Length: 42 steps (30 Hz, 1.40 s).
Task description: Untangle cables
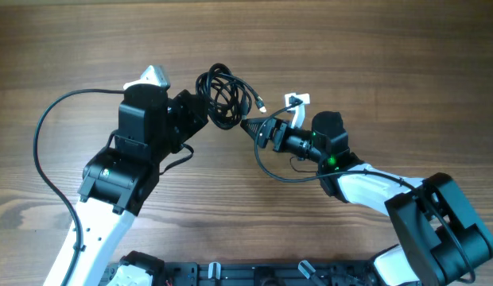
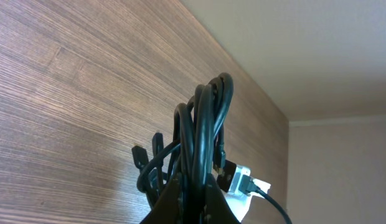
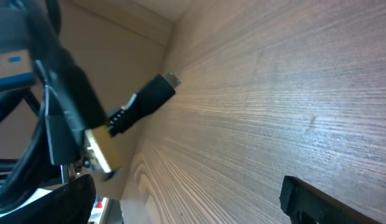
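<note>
Cables [image 1: 223, 95] are gathered in a loose black coil near the middle of the wooden surface [image 1: 374, 48], bunched at the tip of the left gripper [image 1: 203, 111], which is clamped on several strands. From its wrist camera the loops stand up out of its closed fingers. 2 metal-tipped plugs stick out towards the right gripper [image 1: 253, 127], whose jaws stand wide apart just beside the coil.

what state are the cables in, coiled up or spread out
Coiled up: the cables form one tangled, looped bundle, pinched in the shut left gripper, with two plug ends sticking out.
</note>
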### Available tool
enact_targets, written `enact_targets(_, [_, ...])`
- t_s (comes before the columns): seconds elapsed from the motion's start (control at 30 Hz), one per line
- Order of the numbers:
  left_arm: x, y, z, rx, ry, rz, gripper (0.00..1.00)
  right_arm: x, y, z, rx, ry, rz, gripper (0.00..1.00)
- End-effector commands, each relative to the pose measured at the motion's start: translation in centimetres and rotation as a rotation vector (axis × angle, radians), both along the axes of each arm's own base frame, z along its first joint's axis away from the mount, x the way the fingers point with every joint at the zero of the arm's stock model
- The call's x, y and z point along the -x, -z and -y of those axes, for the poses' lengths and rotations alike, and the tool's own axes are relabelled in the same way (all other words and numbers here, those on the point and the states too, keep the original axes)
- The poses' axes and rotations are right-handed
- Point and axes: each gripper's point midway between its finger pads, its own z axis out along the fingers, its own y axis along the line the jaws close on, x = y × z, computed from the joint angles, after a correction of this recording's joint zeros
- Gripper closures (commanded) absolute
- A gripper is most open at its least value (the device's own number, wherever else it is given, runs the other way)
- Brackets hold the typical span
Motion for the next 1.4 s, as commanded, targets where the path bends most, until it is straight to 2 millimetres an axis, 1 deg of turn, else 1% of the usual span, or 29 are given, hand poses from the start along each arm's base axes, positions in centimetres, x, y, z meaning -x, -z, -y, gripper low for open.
enact_targets(0.0, [0.3, -0.9, 0.7, 0.028, 0.045, 0.008, 0.96, -0.8, -1.2, 0.3, -0.014, 0.037, 0.035, 0.03])
enact_targets(0.1, [0.5, -0.9, 1.1, 0.008, 0.085, 0.020, 0.96, -1.0, -1.1, 0.4, -0.012, 0.049, 0.034, 0.03])
enact_targets(0.27, [1.4, -1.1, 2.5, -0.035, 0.240, 0.069, 0.96, -2.1, -1.0, 1.2, -0.024, 0.139, -0.003, 0.03])
enact_targets(0.33, [1.6, -1.1, 2.8, -0.055, 0.278, 0.087, 0.96, -2.4, -0.9, 1.4, -0.033, 0.165, -0.020, 0.03])
enact_targets(0.47, [1.8, -1.1, 3.0, -0.103, 0.322, 0.116, 0.96, -2.5, -0.9, 1.5, -0.045, 0.177, -0.041, 0.03])
enact_targets(0.67, [2.1, -0.9, 3.7, -0.118, 0.356, 0.125, 0.96, -2.5, -0.8, 1.5, -0.069, 0.190, -0.089, 0.04])
enact_targets(0.77, [2.1, -1.1, 3.9, -0.111, 0.362, 0.134, 0.96, -2.4, 0.1, 1.7, -0.046, 0.203, -0.119, 0.04])
enact_targets(0.8, [2.2, -1.3, 4.2, -0.097, 0.380, 0.138, 0.96, -2.4, 0.6, 1.9, -0.032, 0.214, -0.135, 0.04])
enact_targets(0.9, [2.7, -2.0, 5.2, -0.056, 0.433, 0.157, 0.96, -2.5, 1.2, 2.2, -0.014, 0.238, -0.152, 0.04])
enact_targets(1.1, [3.0, -1.9, 5.3, -0.047, 0.447, 0.151, 0.96, -3.0, 1.1, 2.6, -0.027, 0.275, -0.156, 0.04])
enact_targets(1.23, [2.9, -1.5, 5.0, -0.061, 0.432, 0.135, 0.96, -3.4, -0.3, 2.5, -0.060, 0.277, -0.108, 0.04])
enact_targets(1.37, [2.6, -1.3, 4.6, -0.080, 0.406, 0.133, 0.96, -3.7, -0.3, 2.7, -0.065, 0.298, -0.114, 0.05])
